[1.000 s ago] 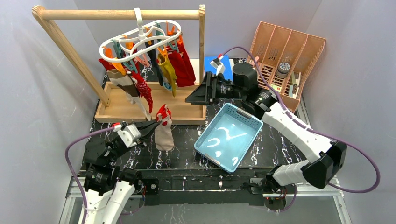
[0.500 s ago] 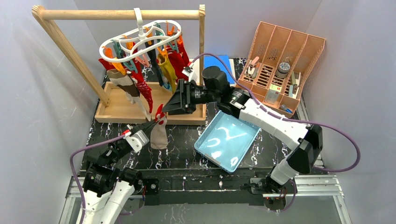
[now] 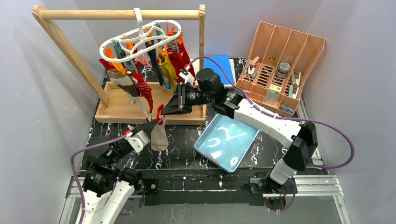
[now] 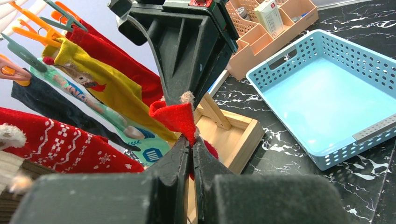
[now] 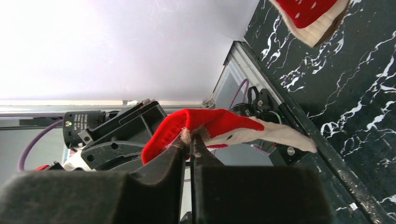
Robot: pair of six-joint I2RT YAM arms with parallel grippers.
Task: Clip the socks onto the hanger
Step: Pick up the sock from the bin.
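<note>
Above the black marbled table point(image 3: 182, 151), between pale grey walls point(image 3: 28, 93), the left gripper point(image 4: 191, 142) is clamped on a red-cuffed sock point(image 3: 159, 136); the right gripper point(image 5: 189, 140) seems pinched on its cuff, near the hanger point(image 3: 140, 39).

Robot lab test cell. Black marbled table point(image 3: 180, 140) boxed in by plain grey walls point(image 3: 28, 116); metal rail point(image 3: 317, 186) at table's near edge, robot arms point(image 3: 271, 121) bolted there, purple cables point(image 3: 351, 149) loose. Staged props on table: wooden rack point(image 3: 116, 15), blue basket point(image 3: 207, 131), orange organizer point(image 3: 289, 46).

Fuzzy cloth sock point(image 4: 175, 116) — glossy marbled tabletop point(image 3: 187, 144), matt wooden rail point(image 3: 116, 14).
</note>
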